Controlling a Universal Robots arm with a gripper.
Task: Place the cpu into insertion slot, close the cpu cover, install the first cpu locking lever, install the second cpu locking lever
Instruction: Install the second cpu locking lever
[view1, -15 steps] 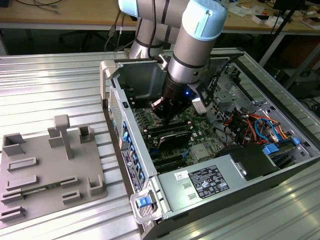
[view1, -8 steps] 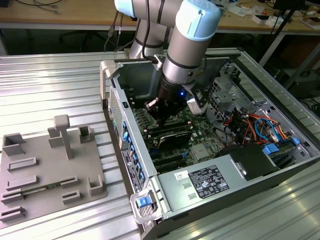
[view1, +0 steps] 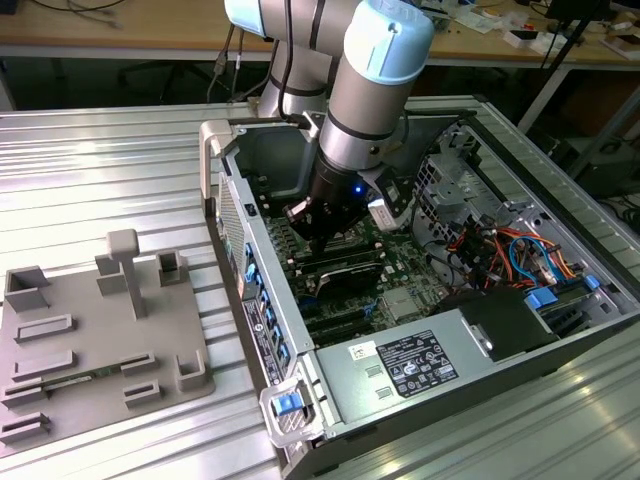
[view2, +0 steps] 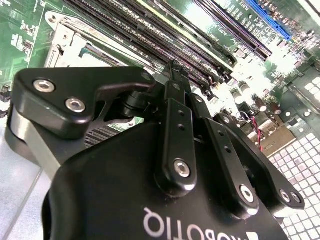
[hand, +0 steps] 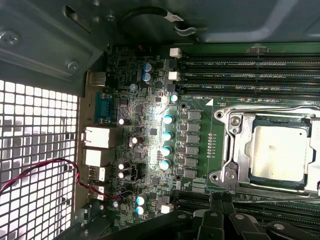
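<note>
Gripper (view2: 175, 70) hangs low over the green motherboard (hand: 150, 125), jaws pressed together, holding nothing. At the first wrist view's right edge, the cpu (hand: 278, 151) sits in the insertion slot (hand: 307, 182).

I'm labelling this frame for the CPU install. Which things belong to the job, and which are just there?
Job: cpu seated in the insertion slot, cpu cover framing it, gripper over the motherboard.

Bystanders: memory slots, red-black wire, grey fixture tray.

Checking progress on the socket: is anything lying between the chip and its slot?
Nothing visible. In the first wrist view the chip already sits in the slot, framed by the metal cover around it.
</note>
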